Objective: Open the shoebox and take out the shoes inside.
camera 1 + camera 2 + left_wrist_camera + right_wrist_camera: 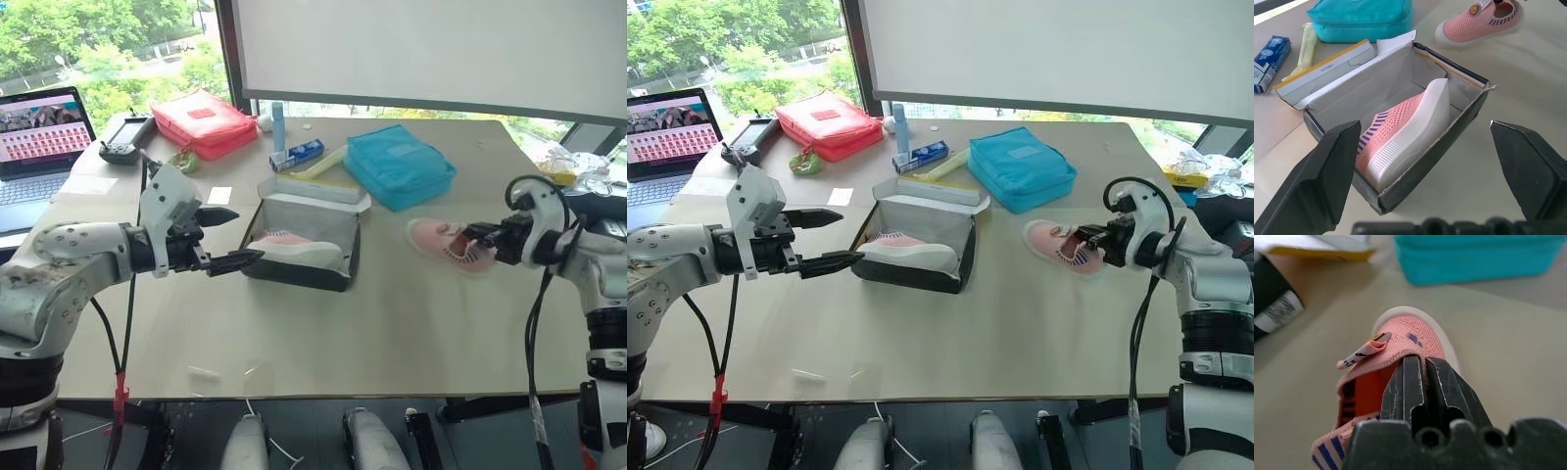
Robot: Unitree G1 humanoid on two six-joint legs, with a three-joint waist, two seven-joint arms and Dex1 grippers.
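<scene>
The shoebox point(302, 245) sits open mid-frame on the table point(392, 333), lid folded back, one pink shoe point(294, 249) on its side inside. My left gripper point(227, 238) hangs wide open just left of the box. The other shoe point(449, 243) is right of center on the table, my right gripper point(1424, 382) pinching its collar, teal pouch point(399, 164) behind it.

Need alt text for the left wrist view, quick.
An open shoebox holds one pink shoe lying on its side, framed by the open left gripper. A second shoe sits on the table beyond.
</scene>
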